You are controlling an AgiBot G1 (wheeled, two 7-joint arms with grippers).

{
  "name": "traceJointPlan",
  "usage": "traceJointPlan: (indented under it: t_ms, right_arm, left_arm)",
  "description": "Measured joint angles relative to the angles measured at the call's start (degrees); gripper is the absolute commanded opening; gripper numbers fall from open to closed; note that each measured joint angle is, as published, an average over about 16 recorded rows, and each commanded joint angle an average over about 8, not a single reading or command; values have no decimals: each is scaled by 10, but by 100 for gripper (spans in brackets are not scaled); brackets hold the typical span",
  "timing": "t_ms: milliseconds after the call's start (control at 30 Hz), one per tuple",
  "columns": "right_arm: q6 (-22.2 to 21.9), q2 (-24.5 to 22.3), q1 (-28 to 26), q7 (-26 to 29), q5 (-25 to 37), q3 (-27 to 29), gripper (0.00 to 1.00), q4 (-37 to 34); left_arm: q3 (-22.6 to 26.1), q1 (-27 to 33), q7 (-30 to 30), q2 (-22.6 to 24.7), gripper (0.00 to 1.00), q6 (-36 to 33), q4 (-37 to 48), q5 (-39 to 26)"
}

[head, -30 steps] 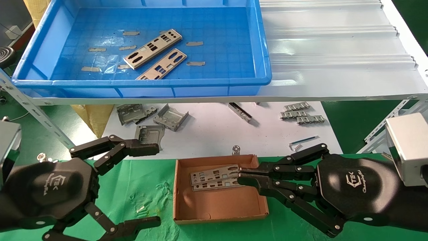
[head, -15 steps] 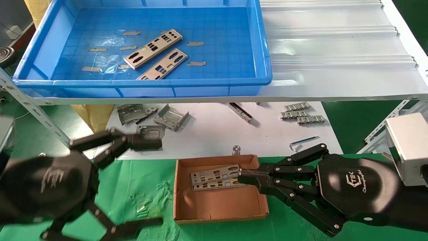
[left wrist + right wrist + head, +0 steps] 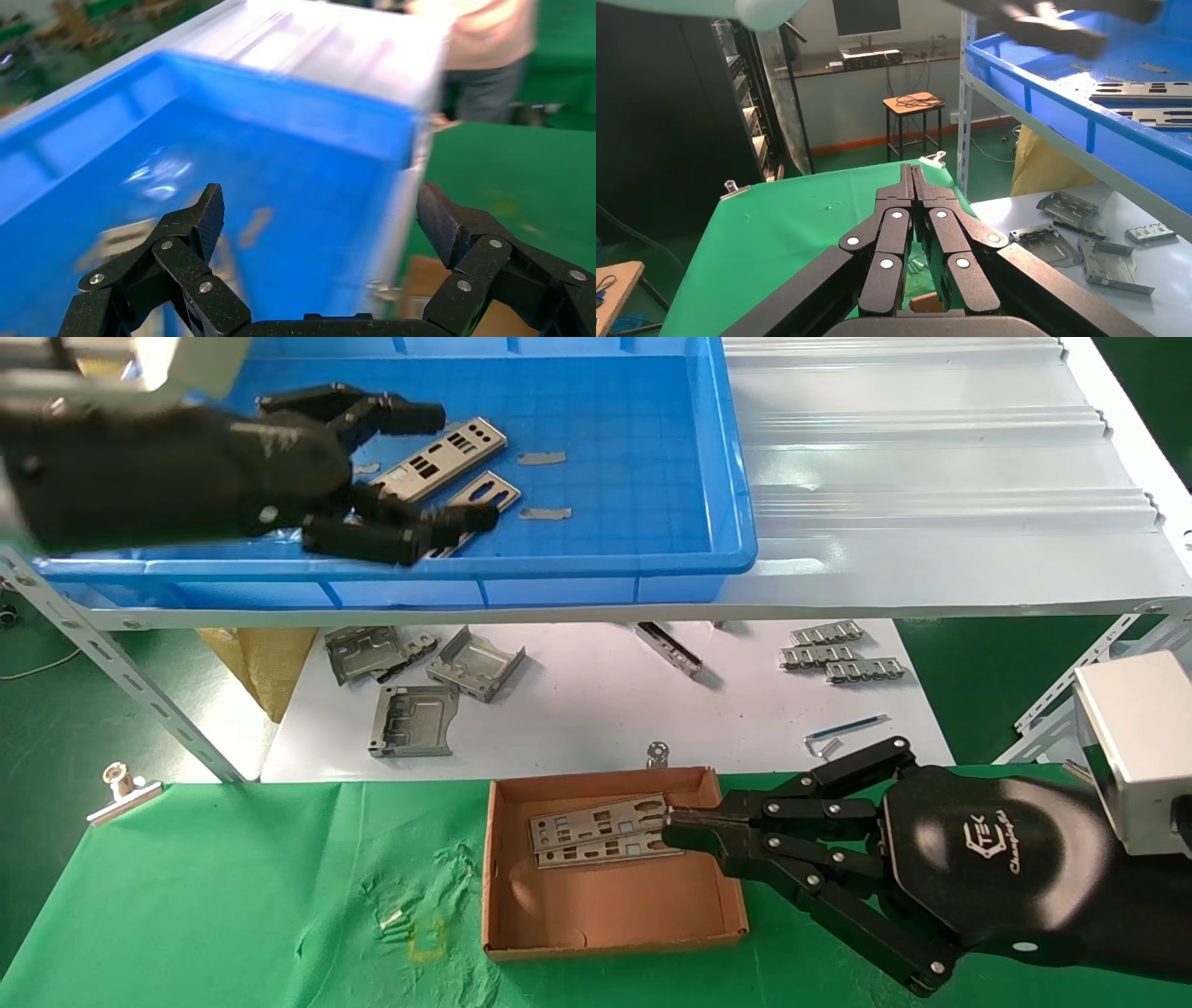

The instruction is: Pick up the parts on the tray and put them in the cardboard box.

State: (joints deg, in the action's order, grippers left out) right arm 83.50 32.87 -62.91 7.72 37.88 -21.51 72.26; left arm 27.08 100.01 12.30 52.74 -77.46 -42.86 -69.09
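Head view: big blue tray (image 3: 652,537) up on the raised shelf at the far-left corner of the worktop, two parts (image 3: 438,458) left lying side by side on its gridded floor, near the middle. White corrugated sheet (image 3: 931,477) filling the far-right of that shelf. Cardboard box (image 3: 615,933) down at the near edge on the green cloth, two plates (image 3: 596,822) already inside along its far wall. Right gripper (image 3: 678,823) parked at the box's right wall, fingers pinched together at the end of the upper plate; whether gripping it or only touching, not clear. Left gripper (image 3: 433,463) over the tray, jaws spread wide, straddling both remaining plates. Likely trouble from here: closing across two thin plates at once and lifting a pair, or skidding one flat plate along the floor without any purchase on its edge. Bent brackets (image 3: 414,677) on the white surface below the shelf, not wanted.
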Motion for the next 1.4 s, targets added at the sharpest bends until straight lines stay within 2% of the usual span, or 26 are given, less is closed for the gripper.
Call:
traceJointPlan:
  t_ms: [167, 367, 467, 500, 700, 733, 767, 967, 1000, 1033, 1400]
  right_arm:
    - [0, 0, 0, 0, 0, 0, 0, 0]
    - [0, 0, 0, 0, 0, 0, 0, 0]
    - [0, 0, 0, 0, 0, 0, 5, 0]
    - [0, 0, 0, 0, 0, 0, 11, 0]
    - [0, 0, 0, 0, 0, 0, 83, 0]
    - [0, 0, 0, 0, 0, 0, 93, 0]
    - [0, 0, 0, 0, 0, 0, 100, 0]
    - [0, 0, 0, 0, 0, 0, 100, 0]
    - [0, 0, 0, 0, 0, 0, 100, 0]
    - [0, 0, 0, 0, 0, 0, 100, 0]
    - [0, 0, 0, 0, 0, 0, 100, 0]
  left_arm:
    - [24, 70, -30, 54, 100, 34, 131, -53]
    - [43, 120, -60, 103, 100, 83, 248, -93]
    - [50, 134, -70, 121, 100, 106, 288, -107]
    - [52, 138, -73, 126, 100, 113, 299, -111]
    - [60, 152, -88, 150, 100, 143, 346, -126]
    - [61, 154, -91, 154, 97, 147, 351, -128]
    - [62, 155, -93, 156, 90, 150, 356, -129]
    - [65, 160, -108, 170, 15, 166, 379, -134]
    - [65, 161, -111, 172, 6, 169, 382, -134]
    - [65, 161, -113, 173, 0, 172, 385, -134]
    - [65, 165, -128, 190, 0, 196, 408, -135]
